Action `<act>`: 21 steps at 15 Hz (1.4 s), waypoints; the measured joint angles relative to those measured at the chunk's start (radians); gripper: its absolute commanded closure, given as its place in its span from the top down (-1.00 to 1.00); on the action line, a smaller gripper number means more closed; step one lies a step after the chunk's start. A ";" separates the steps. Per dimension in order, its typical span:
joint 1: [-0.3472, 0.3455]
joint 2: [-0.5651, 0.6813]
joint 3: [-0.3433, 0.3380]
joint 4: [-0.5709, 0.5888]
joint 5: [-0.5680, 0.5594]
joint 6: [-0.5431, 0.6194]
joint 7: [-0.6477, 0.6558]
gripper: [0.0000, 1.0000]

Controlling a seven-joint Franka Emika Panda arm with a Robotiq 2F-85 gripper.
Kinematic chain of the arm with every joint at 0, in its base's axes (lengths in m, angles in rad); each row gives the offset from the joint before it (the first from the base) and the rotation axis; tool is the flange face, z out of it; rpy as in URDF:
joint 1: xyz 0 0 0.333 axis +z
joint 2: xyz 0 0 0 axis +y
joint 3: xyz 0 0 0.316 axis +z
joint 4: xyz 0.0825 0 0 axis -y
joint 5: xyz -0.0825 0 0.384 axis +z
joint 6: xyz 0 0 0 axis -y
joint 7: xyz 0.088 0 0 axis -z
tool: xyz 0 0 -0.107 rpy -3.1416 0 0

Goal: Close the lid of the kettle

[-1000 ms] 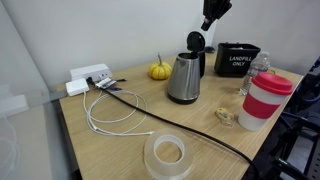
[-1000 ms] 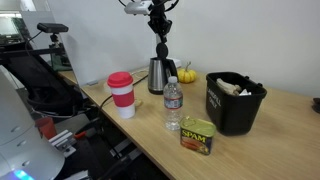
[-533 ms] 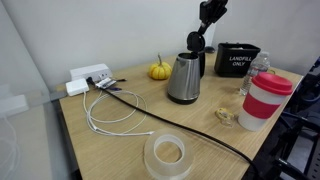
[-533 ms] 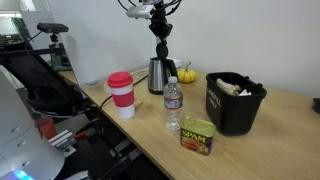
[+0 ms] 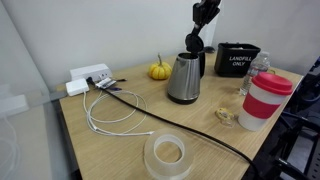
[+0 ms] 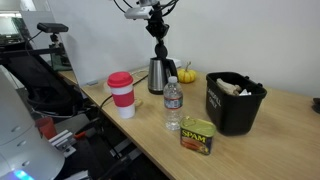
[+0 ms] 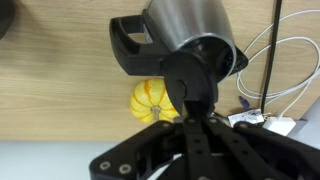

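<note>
The steel kettle (image 5: pixel 184 78) stands at the back of the wooden table, also seen in an exterior view (image 6: pixel 158 73) and at the top of the wrist view (image 7: pixel 190 25). Its black lid (image 5: pixel 195 42) stands open, tilted up on its hinge, and shows in an exterior view (image 6: pixel 161 51) and as a dark disc in the wrist view (image 7: pixel 190 72). My gripper (image 5: pixel 205 14) hangs just above and behind the lid, also in an exterior view (image 6: pixel 157 20). In the wrist view the gripper (image 7: pixel 196 110) has its fingers together, right at the lid's edge, holding nothing.
A small yellow pumpkin (image 5: pixel 160 71) sits beside the kettle. A black bin (image 5: pixel 236 59), a water bottle (image 6: pixel 173 107), a white cup with red lid (image 5: pixel 264 101), a tape roll (image 5: pixel 168 155), white cables (image 5: pixel 112 110) and a Spam can (image 6: pixel 197 135) share the table.
My gripper has come down and moved toward the raised lid. The kettle has not moved, but the lid has tipped slightly toward closing.
</note>
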 measured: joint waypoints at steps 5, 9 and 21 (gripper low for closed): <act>0.011 0.018 0.036 0.001 -0.099 -0.005 0.036 -1.00; 0.029 0.075 0.055 0.003 -0.144 -0.017 0.042 -1.00; 0.053 0.120 0.061 0.039 -0.255 -0.066 0.071 -1.00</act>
